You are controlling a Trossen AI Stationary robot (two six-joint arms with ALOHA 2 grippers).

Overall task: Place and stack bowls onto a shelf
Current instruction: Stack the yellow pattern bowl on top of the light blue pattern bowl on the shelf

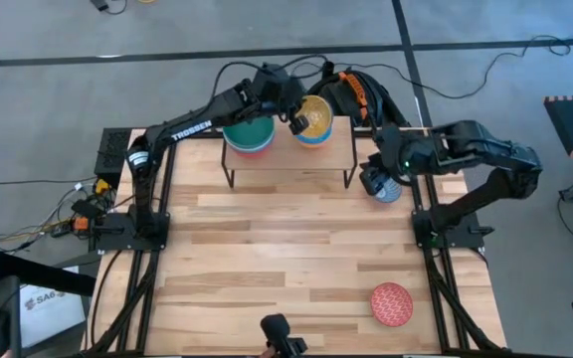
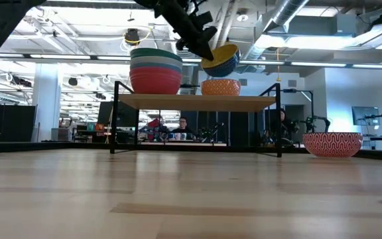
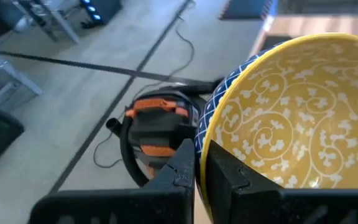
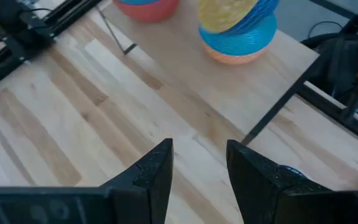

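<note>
Left tool [image 3: 199, 171] pinches the yellow bowl's [image 3: 303, 118] rim; right tool [image 4: 199, 163] gapes empty, partly hiding a bowl.

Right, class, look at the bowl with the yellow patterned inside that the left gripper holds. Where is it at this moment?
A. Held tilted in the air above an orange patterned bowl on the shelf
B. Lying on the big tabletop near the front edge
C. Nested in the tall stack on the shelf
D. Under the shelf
A: the left gripper pinches the rim of the yellow-inside bowl, which hangs tilted just above the orange patterned bowl on the shelf.
</note>
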